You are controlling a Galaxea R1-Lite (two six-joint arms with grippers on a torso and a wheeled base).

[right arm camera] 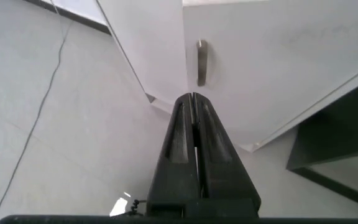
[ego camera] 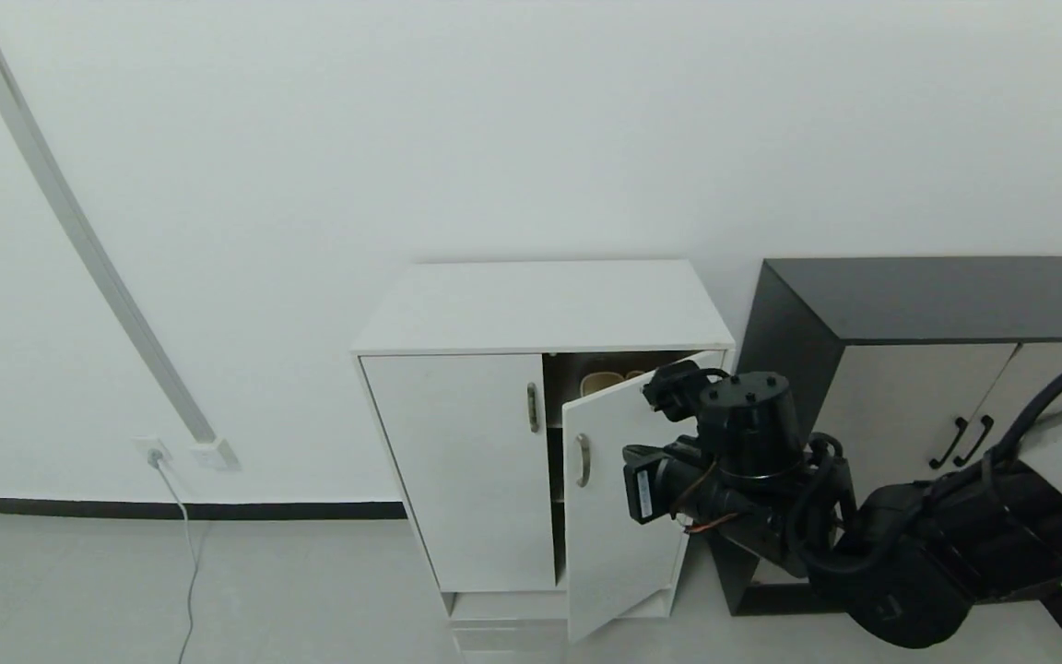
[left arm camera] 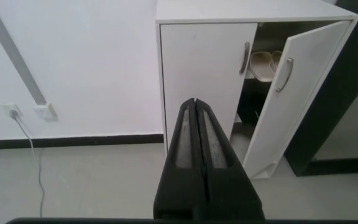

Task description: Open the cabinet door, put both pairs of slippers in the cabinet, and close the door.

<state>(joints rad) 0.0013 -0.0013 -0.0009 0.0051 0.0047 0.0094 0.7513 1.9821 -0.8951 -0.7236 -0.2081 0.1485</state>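
Nearest, the left gripper (left arm camera: 194, 104) is clenched with its two fingers pressed flat together and nothing between them; it hangs above the floor (left arm camera: 92, 180), well apart from the cabinet (ego camera: 540, 304) and pointing at its front. The right gripper (right arm camera: 193, 98) is likewise clenched on nothing, its tips aimed at the outer face of the right door (ego camera: 619, 516), just below that door's handle (right arm camera: 201, 62); whether the tips touch the panel cannot be told. In the head view the right arm (ego camera: 771, 480) reaches in from the right and overlaps the hinge-side edge of this door. The right door stands partly open, swung outward on its right-hand hinge, its free edge out in front of the closed left door (ego camera: 457, 461). Through the gap, beige slippers (left arm camera: 263, 62) lie side by side on the upper shelf, near its front edge in the right half of the cabinet. The cabinet stands on the floor against the white wall (ego camera: 402, 138). Just beside its right side is a dark cabinet (ego camera: 937, 295), and farther left along the wall a socket (ego camera: 155, 452) has a cable (ego camera: 190, 572) hanging to the floor.
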